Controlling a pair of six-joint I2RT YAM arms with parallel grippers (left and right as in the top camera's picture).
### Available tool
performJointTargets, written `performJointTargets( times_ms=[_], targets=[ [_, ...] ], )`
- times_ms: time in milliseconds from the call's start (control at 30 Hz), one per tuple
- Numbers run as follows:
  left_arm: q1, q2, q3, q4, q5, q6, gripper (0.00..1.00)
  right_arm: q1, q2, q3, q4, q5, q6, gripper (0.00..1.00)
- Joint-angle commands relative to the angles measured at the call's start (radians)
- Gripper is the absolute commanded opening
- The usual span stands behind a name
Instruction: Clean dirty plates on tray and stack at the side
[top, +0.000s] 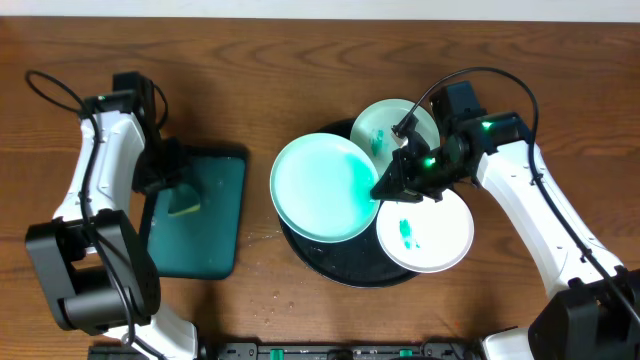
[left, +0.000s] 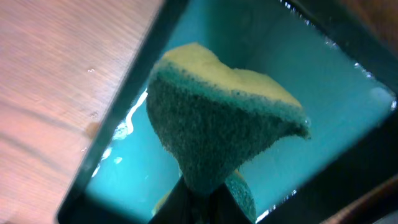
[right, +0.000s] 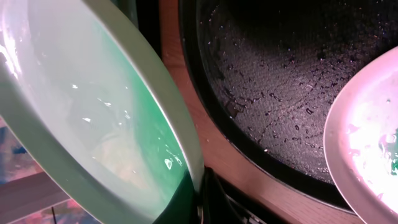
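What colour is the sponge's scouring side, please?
Dark green; sponge shows best in left wrist view.

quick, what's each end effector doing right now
left end effector: shut on the sponge
right end effector: shut on the rim of the big mint-green plate

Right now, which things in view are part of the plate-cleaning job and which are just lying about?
Job:
big mint plate, pinched by right gripper
small mint plate, smeared
white plate, smeared
black tray
sponge in left gripper
teal tray below the sponge

Just there:
wooden table
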Motion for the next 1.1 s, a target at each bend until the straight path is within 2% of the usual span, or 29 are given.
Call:
performJointTargets(
  times_ms=[0,133,167,233,267,467,767,1067],
  targets=[
    [0.000,-0.008,-0.074,0.042,0.065,0.036,0.07,-0.005,-0.013,0.019,-0.001,-0.003,-0.020,0.02],
    [0.000,-0.007,-0.147,0.101,0.087,0.043,0.07,-0.005,-0.013,0.019,-0.011,0.023,-0.020,0.01],
    [0.000,-0.007,-0.161,0.111,0.094,0.043,0.13,-0.005,-0.013,0.019,-0.012,0.024,-0.021,0.01],
    [0.000,-0.007,-0.177,0.122,0.129,0.044,0.54,-0.005,-0.012,0.019,-0.011,0.024,-0.021,0.02],
    [0.000,-0.007,-0.178,0.124,0.153,0.051,0.78,-0.003,-0.012,0.019,-0.011,0.024,-0.021,0.01],
    [0.000,-0.016,-0.160,0.121,0.206,0.066,0.79,-0.003,-0.012,0.019,-0.010,0.077,-0.027,0.02],
    [-0.001,-0.188,-0.138,0.105,0.208,0.068,0.80,-0.002,-0.013,0.019,-0.024,0.368,0.056,0.02],
    [0.000,-0.298,-0.101,-0.059,0.002,-0.020,0.80,0.000,-0.012,0.019,-0.225,0.473,0.099,0.02]
  ],
)
